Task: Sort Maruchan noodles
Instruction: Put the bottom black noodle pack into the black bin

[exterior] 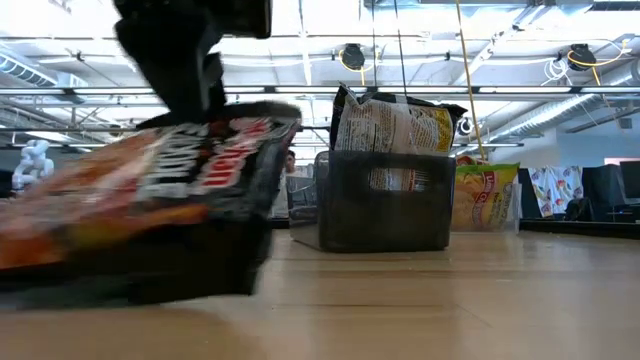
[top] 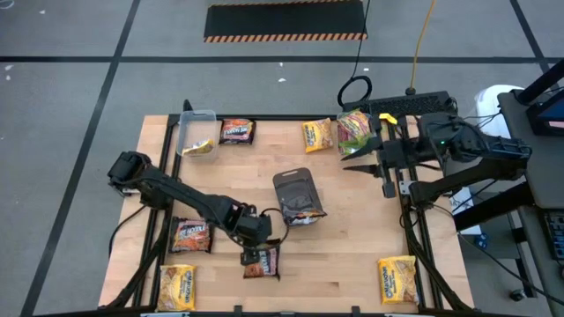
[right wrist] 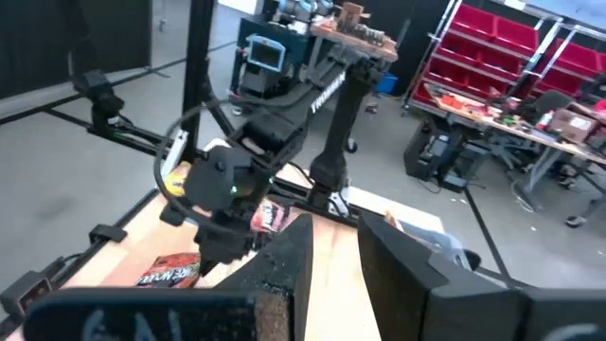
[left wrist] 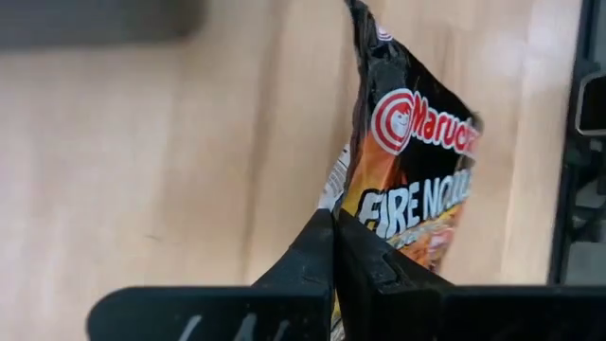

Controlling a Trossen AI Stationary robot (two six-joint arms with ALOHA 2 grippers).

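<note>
High view: left gripper (top: 262,256) is over the bench's (top: 352,255) near half w/ fingers pinched on a dark packet (top: 262,263); right gripper (top: 363,158) hovers at the right side, fingers apart, empty. Other packets are scattered; one sits in the dark tray (top: 295,187). Low view: dark packet (exterior: 150,190) tilted, one end raised. Left wrist view: fingers (left wrist: 312,256) clamped on the packet's edge.

Wood table (top: 352,246) w/ scattered Maruchan noodles (top: 397,279), dark grey tray (top: 295,189) mid, clear tub (top: 196,132) far-left.
</note>
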